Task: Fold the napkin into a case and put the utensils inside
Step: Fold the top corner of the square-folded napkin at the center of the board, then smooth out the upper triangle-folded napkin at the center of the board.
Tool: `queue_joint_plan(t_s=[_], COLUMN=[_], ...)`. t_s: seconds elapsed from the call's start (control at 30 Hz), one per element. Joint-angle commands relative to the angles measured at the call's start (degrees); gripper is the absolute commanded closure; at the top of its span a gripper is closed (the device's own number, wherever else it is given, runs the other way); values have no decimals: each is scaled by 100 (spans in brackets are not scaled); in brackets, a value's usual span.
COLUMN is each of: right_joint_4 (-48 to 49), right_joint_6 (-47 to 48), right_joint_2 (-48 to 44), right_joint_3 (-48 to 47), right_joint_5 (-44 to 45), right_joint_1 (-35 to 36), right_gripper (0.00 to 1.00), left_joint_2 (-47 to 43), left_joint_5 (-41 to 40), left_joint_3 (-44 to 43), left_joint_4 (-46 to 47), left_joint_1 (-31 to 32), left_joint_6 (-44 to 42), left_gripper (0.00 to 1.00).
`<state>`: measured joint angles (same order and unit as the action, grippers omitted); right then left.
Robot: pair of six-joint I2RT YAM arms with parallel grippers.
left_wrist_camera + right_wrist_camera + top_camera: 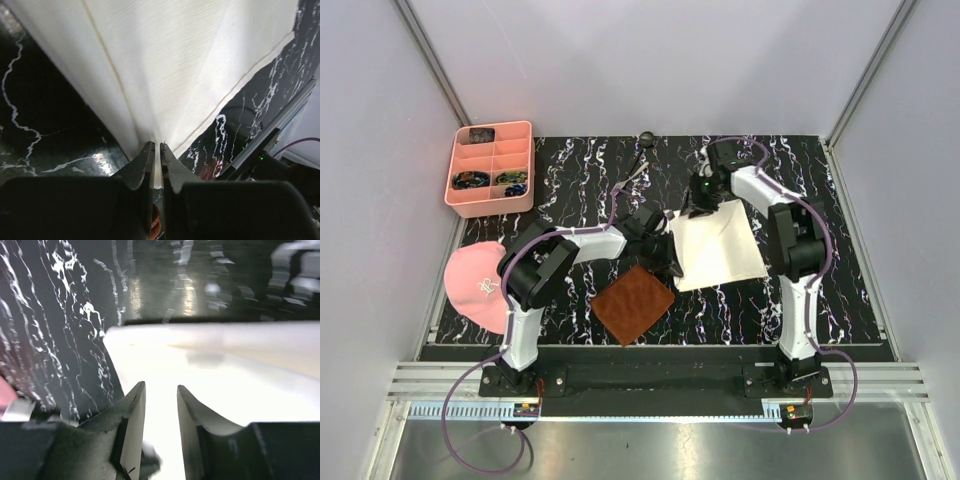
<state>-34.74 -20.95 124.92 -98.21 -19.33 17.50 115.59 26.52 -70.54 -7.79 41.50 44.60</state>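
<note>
The cream-white napkin point(720, 248) lies on the dark marbled table as a rough square, with a raised fold near its left side. My left gripper point(666, 256) is at its lower left corner and is shut on the napkin point(175, 65); cloth shows between the left gripper's point(160, 146) jaws. My right gripper point(704, 206) hovers over the napkin's far left corner. The right gripper point(161, 386) is open, with the napkin point(225, 375) below the gap. A dark spoon point(646, 138) and a slim fork point(630, 180) lie behind the left arm. No case is in view.
A brown textured mat point(633, 303) lies just in front of the left gripper. A pink compartment tray point(490, 168) with small items stands at the far left. A pink cap point(475, 280) rests at the table's left edge. Grey walls enclose the table.
</note>
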Motion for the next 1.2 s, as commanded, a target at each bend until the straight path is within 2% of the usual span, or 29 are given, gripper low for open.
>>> queue_joint_plan(t_s=[0.0, 0.17, 0.27, 0.33, 0.53, 0.77, 0.9, 1.17], right_joint_4=[125, 362, 634, 793, 907, 960, 995, 1040], right_joint_6=[-32, 91, 13, -67, -312, -472, -392, -234], right_joint_2=[-916, -1005, -909, -795, -338, -73, -100, -20], right_joint_3=[363, 829, 892, 813, 427, 417, 566, 523], right_joint_5=[-483, -746, -922, -1028, -1248, -924, -905, -818], right_joint_1=[-650, -1125, -1354, -1451, -1495, -1723, -1987, -2057], right_gripper=[58, 58, 62, 66, 68, 74, 75, 75], left_joint_2=[-265, -256, -230, -230, -168, -133, -89, -89], left_joint_5=[-86, -77, -60, -77, -42, -24, -16, -77], left_joint_3=[120, 15, -12, -12, -73, -109, -126, -284], left_joint_4=[102, 85, 59, 32, 23, -21, -47, -196], left_joint_1=[-45, -45, -45, -45, -45, -36, -45, -36], left_joint_6=[-171, -188, -206, -215, -232, -259, -276, -364], left_gripper=[89, 89, 89, 89, 89, 89, 89, 89])
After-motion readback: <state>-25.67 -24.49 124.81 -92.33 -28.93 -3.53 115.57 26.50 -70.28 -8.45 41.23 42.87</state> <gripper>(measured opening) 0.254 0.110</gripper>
